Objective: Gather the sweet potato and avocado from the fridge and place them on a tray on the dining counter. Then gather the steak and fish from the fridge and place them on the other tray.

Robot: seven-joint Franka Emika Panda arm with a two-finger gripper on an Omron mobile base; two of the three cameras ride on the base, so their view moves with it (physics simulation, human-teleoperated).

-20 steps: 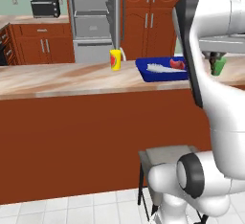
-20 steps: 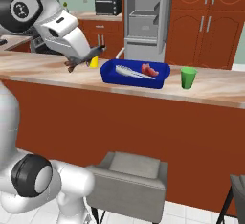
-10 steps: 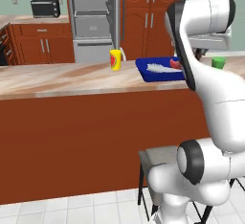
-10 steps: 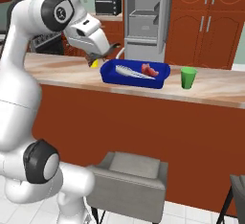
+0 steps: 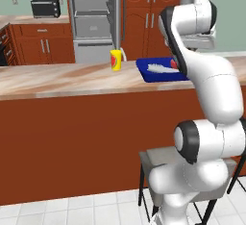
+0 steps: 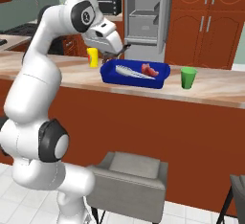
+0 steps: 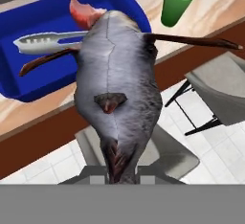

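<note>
**Grey fish held in front of the blue tray**

A large grey fish [image 7: 117,94] hangs lengthwise from the tool [image 7: 115,173], its tail pinched between the closed tips at the bottom. Thin dark fins stick out to either side. Behind it lies the other tray [image 7: 28,77], bright blue, on the beige marbled surface [image 7: 225,0]. In the tray rest pale tongs [image 7: 45,41] and the steak [image 7: 81,12], partly hidden by the fish. A green cup [image 7: 177,0] stands just beside the tray. Below, a grey stool [image 7: 225,91] sits on white floor tiles [image 7: 43,163].

A rendered home kitchen: open fridge [image 5: 93,19], red-brown cabinets [image 6: 208,22], marbled dining counter [image 5: 57,77], toaster oven [image 5: 45,7].
</note>
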